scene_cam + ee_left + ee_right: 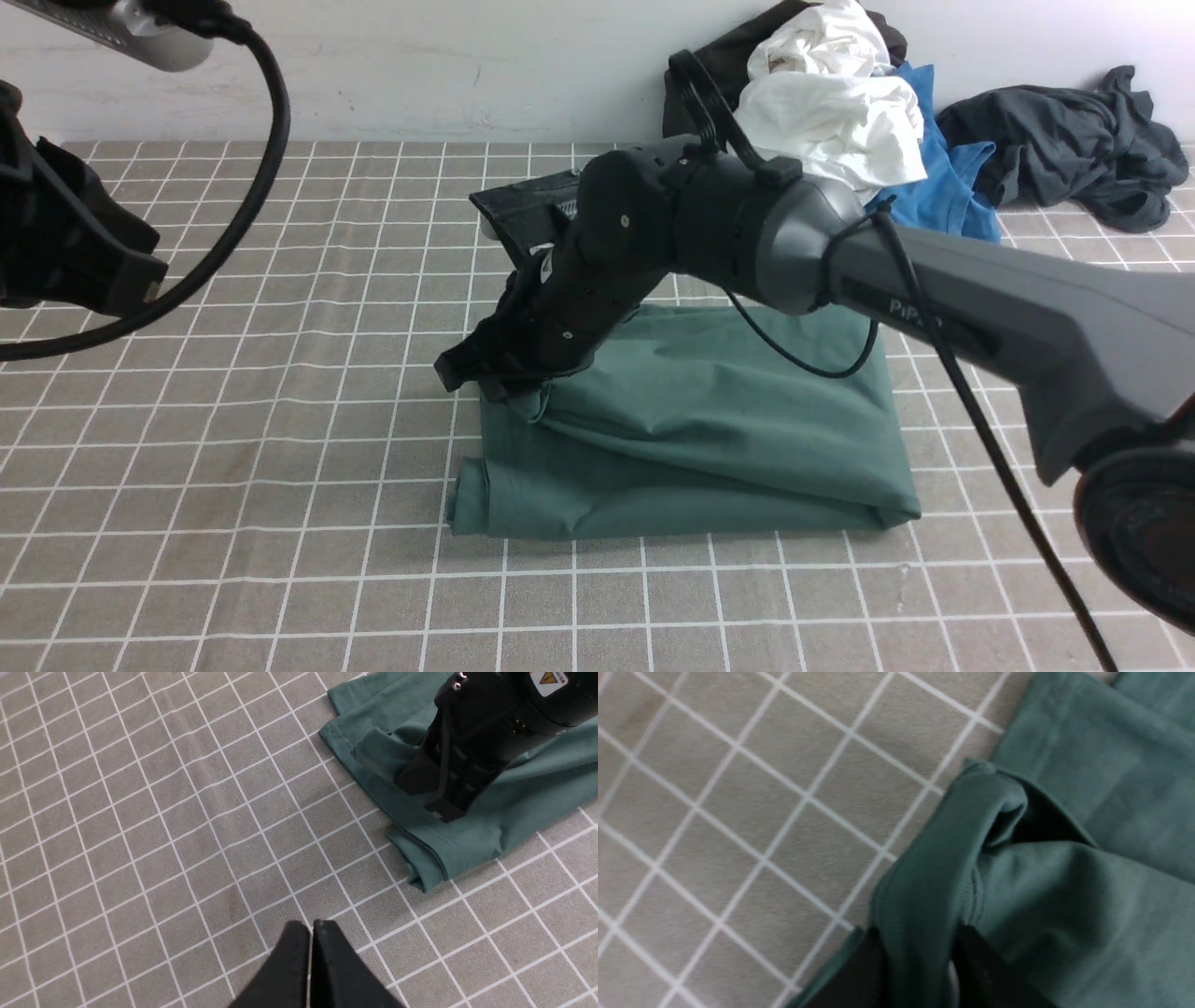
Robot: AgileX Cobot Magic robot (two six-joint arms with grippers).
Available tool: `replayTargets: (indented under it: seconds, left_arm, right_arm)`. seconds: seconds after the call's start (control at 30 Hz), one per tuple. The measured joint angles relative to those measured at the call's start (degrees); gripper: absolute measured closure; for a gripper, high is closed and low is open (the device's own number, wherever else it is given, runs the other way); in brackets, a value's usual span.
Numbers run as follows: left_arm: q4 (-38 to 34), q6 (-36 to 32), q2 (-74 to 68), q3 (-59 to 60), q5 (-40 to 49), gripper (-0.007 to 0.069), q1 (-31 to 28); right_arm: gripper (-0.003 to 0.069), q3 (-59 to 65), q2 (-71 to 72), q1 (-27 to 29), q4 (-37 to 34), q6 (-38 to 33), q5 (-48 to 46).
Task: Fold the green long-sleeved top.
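The green long-sleeved top (709,439) lies folded into a rough rectangle in the middle of the checked table. My right gripper (495,378) is at the top's left edge. In the right wrist view a raised fold of the green top (934,868) runs between the right gripper's (915,938) black fingers, which stand apart with a thin gap on one side, so it is open. My left gripper (310,926) hangs shut and empty over bare cloth, well to the left of the green top (514,802). Neck, tag and logo are hidden.
A pile of clothes lies at the back right: a white garment (831,103), a bright blue T-shirt (943,196) and a dark grey garment (1074,149). A black item (523,215) sits behind the right wrist. The left arm (65,243) is at the left edge.
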State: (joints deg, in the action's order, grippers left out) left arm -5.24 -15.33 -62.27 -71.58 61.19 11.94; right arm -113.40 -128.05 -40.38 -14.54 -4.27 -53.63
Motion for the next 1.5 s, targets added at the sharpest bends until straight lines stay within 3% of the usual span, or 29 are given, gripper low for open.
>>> replayTargets:
  seconds: [0.03,0.1,0.2,0.37,0.47,0.6,0.9,1.03,1.2,1.5]
  left_arm:
    - [0.00,0.00,0.00,0.00,0.00,0.0631,0.00]
    - [0.00,0.00,0.00,0.00,0.00,0.0631,0.00]
    - [0.00,0.00,0.00,0.07,0.00,0.0631,0.00]
    - [0.00,0.00,0.00,0.07,0.00,0.0631,0.00]
    - [0.00,0.00,0.00,0.07,0.00,0.0631,0.00]
    - [-0.04,0.00,0.00,0.77,-0.50,0.0631,0.00]
    - [-0.13,0.00,0.00,8.60,-8.45,0.0631,0.00]
    - [-0.93,0.00,0.85,9.22,-9.76,0.0631,0.00]
    - [-1.73,0.00,7.52,12.03,-10.38,0.0631,0.00]
    - [-1.96,0.18,30.42,30.51,-12.19,0.0631,0.00]
  right_arm:
    - [0.0396,-0.29,0.00,0.00,-0.13,0.00,-0.31]
    - [0.0278,-4.16,0.17,0.00,0.23,-2.06,-5.00]
    - [0.0175,-8.28,0.29,0.17,5.08,-2.61,-9.94]
    - [0.0132,-9.95,0.03,1.73,16.35,2.77,-12.23]
    - [0.0130,-10.28,-2.31,2.15,18.57,5.13,-13.48]
    - [0.0130,-10.28,-6.79,1.60,16.13,4.74,-15.50]
    - [0.0129,-11.28,-9.96,0.00,15.97,2.57,-17.18]
    - [0.0129,-11.92,-2.55,0.00,19.50,2.06,-17.44]
    - [0.0134,-11.36,9.93,0.00,18.26,0.85,-17.51]
    - [0.0271,12.35,35.21,0.00,16.62,-1.01,-16.05]
